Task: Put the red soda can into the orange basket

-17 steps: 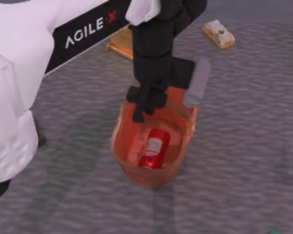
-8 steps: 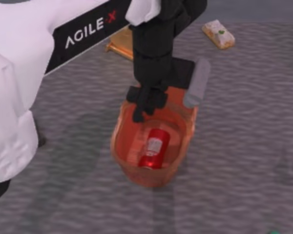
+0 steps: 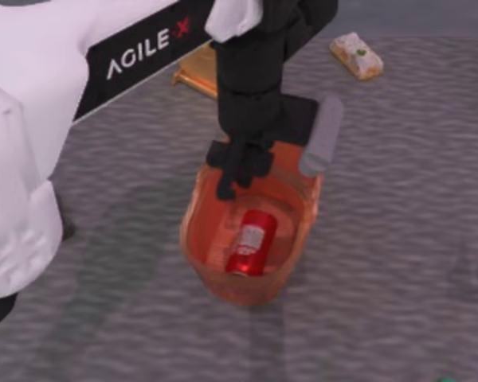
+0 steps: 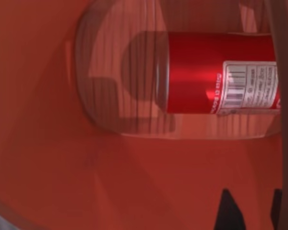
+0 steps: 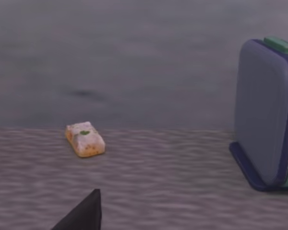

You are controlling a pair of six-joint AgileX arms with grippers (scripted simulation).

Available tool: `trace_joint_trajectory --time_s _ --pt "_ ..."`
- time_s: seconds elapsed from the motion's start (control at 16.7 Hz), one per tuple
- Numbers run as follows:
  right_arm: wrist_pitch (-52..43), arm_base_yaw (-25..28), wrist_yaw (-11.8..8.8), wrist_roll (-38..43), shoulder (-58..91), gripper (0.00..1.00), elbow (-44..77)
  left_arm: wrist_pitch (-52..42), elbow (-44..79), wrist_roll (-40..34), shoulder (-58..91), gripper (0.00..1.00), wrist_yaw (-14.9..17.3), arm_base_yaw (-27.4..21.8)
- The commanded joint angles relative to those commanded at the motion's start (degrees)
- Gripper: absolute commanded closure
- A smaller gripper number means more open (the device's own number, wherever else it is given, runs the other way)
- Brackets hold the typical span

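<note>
Can lies flat in the basket, frame centre; my left fingers hang released above. Lifting carelessly could snag the handle, tipping it.

Red soda can: smooth metal with a glossy sheen; cream paper-like label patch, matt, printed.
Orange basket: glossy, smooth plastic-looking walls, slightly translucent; bottom finely ribbed.
Surface: grey, matt, rough cloth-like weave with rippled texture.
Left arm: white shell smooth and semi-gloss; black panel matt. Left gripper: black, matt.
Bread-like block, at 1 o'clock: crusty, rough, matt.
Blue-grey case: smooth plastic, satin finish.
</note>
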Motion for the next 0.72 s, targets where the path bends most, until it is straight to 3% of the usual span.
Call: trace_joint_trajectory --time_s 0.72 --pt "0.0 0.0 0.0 0.0 0.0 0.0 0.0 -1.04 0.96 0.37 0.14 1.0 0.0 0.24"
